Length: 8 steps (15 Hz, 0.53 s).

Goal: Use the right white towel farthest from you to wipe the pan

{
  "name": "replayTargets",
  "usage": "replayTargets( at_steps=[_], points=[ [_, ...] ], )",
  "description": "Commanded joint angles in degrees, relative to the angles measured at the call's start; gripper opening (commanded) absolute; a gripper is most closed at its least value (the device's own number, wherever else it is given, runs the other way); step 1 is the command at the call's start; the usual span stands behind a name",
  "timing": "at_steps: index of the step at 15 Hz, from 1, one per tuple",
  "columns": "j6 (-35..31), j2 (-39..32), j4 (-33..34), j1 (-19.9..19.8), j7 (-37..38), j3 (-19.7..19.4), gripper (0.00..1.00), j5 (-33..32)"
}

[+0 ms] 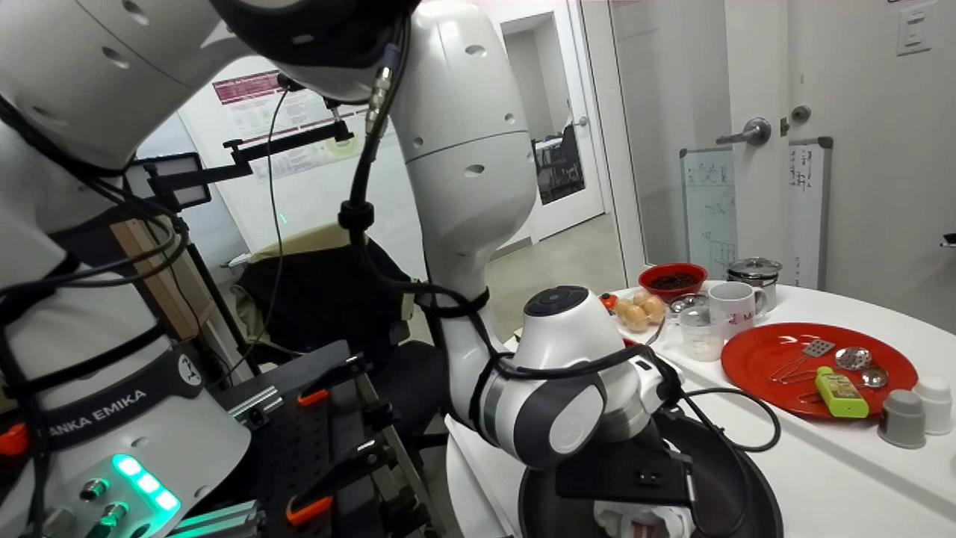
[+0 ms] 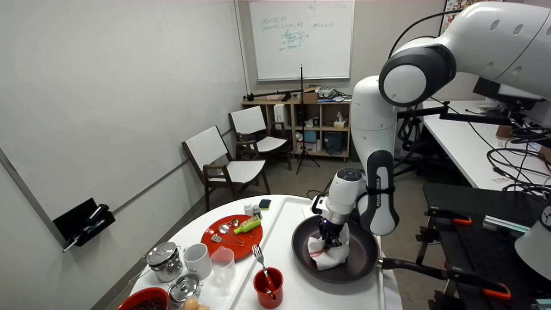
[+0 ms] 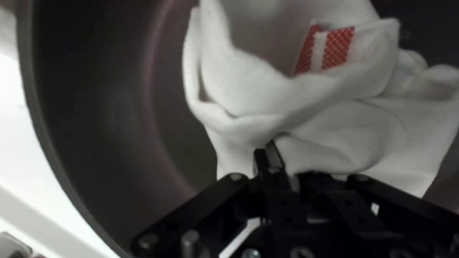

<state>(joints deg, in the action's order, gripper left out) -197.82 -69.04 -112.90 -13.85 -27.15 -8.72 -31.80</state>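
Pan [image 2: 360, 254], black and round, holds crumpled white towel [image 2: 329, 259] pinched in claw [image 2: 330, 244]; red cup [image 2: 267, 302] with fork [image 2: 259, 257], eight o'clock.

Arm [image 2: 373, 129]: FRANKA EMIKA, base [image 1: 187, 448]: ANKA EMIKA

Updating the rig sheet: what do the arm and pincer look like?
White arm with rounded segments and dark joint covers; FRANKA EMIKA lettering on a dark panel. Black cables strapped along it. Green lights glow on its base. The pincer is black, with slim linked fingers and small silvery screw heads.
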Motion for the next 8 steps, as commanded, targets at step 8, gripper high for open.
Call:
replayTargets(
  at_steps=[8],
  points=[
    [-0.16, -1.16, 2.27, 2.5, 0.84, -0.92, 0.02, 1.75]
  ],
)
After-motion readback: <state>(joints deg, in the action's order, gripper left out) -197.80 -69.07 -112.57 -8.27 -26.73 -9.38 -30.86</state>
